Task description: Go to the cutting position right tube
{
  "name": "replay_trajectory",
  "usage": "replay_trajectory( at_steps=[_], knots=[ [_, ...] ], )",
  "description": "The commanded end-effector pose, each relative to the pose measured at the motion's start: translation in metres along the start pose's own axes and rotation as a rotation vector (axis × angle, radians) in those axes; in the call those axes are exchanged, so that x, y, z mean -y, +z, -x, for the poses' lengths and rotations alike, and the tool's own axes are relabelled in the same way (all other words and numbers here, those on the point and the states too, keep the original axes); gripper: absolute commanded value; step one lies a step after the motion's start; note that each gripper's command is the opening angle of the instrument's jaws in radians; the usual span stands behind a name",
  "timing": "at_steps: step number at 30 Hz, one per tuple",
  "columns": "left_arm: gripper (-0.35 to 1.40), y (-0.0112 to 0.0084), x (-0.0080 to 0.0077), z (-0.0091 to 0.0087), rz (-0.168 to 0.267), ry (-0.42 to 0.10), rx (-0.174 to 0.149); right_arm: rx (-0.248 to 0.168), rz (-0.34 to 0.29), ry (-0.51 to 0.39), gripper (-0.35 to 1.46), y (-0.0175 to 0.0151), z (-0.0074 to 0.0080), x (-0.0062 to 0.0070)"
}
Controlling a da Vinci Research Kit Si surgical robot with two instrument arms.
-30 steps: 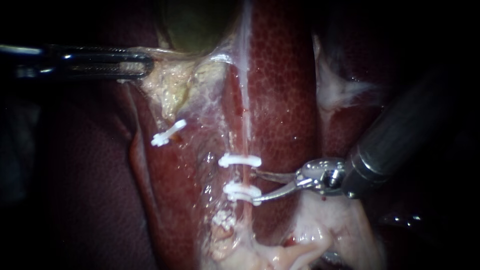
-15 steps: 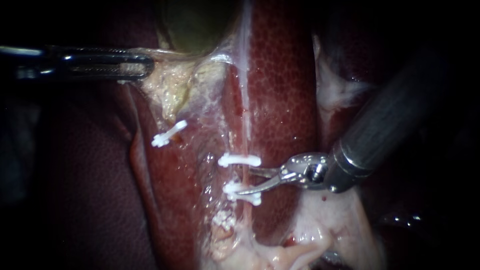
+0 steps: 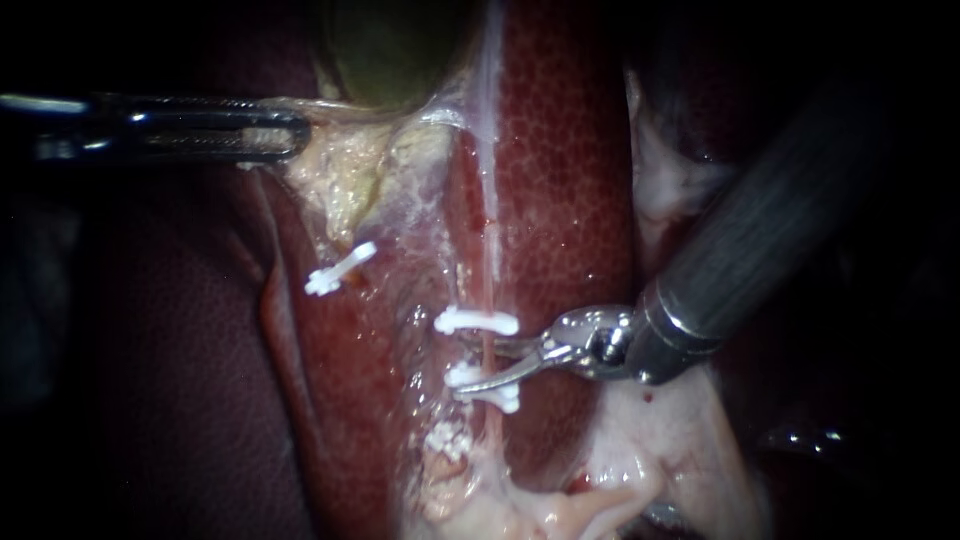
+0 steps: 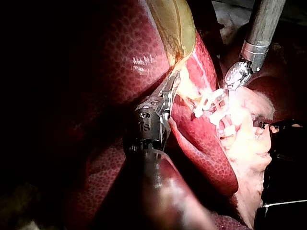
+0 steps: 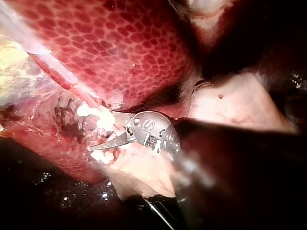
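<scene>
While the endoscope view is showing the whole field, the right tube (image 3: 489, 270) is running as a thin pink line down the liver (image 3: 570, 180). It is carrying an upper clip (image 3: 478, 320) and a lower clip (image 3: 486, 390). The right instrument (image 3: 480, 366) is holding its jaws apart across the right tube, in the stretch between the two clips. One blade is lying just under the upper clip and the other is lying over the lower clip. Nothing is being gripped. Well to the left of the right tube, the left instrument (image 3: 285, 132) is clamping its jaws on the pale edge of the gallbladder (image 3: 390, 50). A third clip (image 3: 340, 268) is sitting on tissue between that instrument and the right tube.

Seen from the left wrist view, the left instrument (image 4: 171, 86) is pinching the yellowish fold of the gallbladder (image 4: 175, 24) from both sides. The right instrument is reaching the white clips at the right tube, beyond the left instrument's jaws. Its jaw gap is not readable here.

Seen from the right wrist view, the right instrument (image 5: 103, 140) is presenting one bright blade at the right tube (image 5: 62, 76), between the two white clips. The second blade is lying hidden against the upper clip.
</scene>
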Motion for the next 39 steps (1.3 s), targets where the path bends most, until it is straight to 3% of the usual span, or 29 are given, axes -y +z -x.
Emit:
replay_trajectory(
  at_steps=[1, 12, 28, 39],
  knots=[
    [-0.35, 0.0, 0.0, 0.0, 0.0, 0.0, 0.0, 0.005, -0.006, -0.006, 1.29, 0.0002, 0.0001, 0.0],
    [-0.35, 0.0001, 0.0, -0.0001, 0.001, 0.0, 0.0, 0.035, -0.093, -0.085, 1.13, 0.0018, -0.0002, -0.0003],
    [-0.35, 0.0002, 0.0001, -0.0001, 0.002, 0.0, 0.0, -0.02, -0.116, -0.12, 1.16, 0.0032, -0.0017, -0.0006],
    [-0.35, 0.0002, 0.0001, -0.0001, 0.002, 0.0, 0.0, -0.053, -0.102, -0.139, 1.18, 0.0018, -0.0033, -0.0005]
  ],
)
